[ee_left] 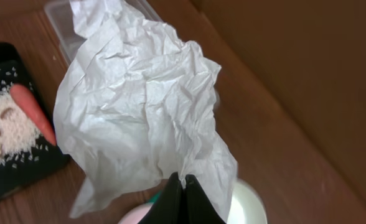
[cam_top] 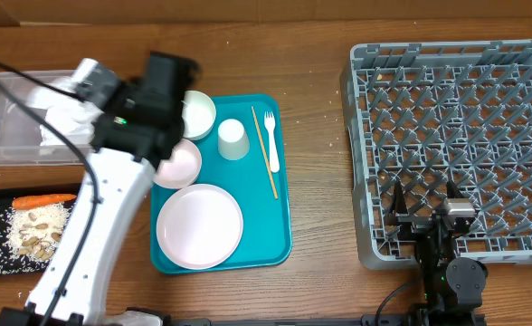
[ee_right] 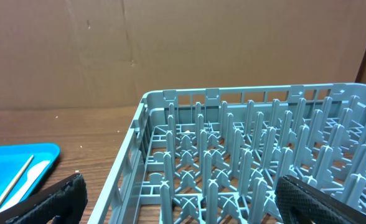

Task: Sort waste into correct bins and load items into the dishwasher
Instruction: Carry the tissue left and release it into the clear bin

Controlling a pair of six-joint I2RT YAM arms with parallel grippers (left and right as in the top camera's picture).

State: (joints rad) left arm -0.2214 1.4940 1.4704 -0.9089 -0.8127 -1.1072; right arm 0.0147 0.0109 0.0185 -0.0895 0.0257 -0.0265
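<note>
- Crumpled white napkin (ee_left: 139, 106) is pinched by one edge in my left end effector (ee_left: 184, 186), jaws closed tight on the paper. The sheet spreads away from the tips toward the clear tub (ee_left: 61, 15).
- That tub lies ahead, beyond the napkin, with its long axis side to side along the tabletop (cam_top: 320, 181). The black tray (ee_left: 5, 59) sits just beside it.
- My left arm is the nearer one. My right end effector (ee_right: 180, 186), wide and empty, is well apart at the dish rack (cam_top: 456, 136).
- Thin, creased and floppy, the paper may, I judge, snag on the tub's rim.
</note>
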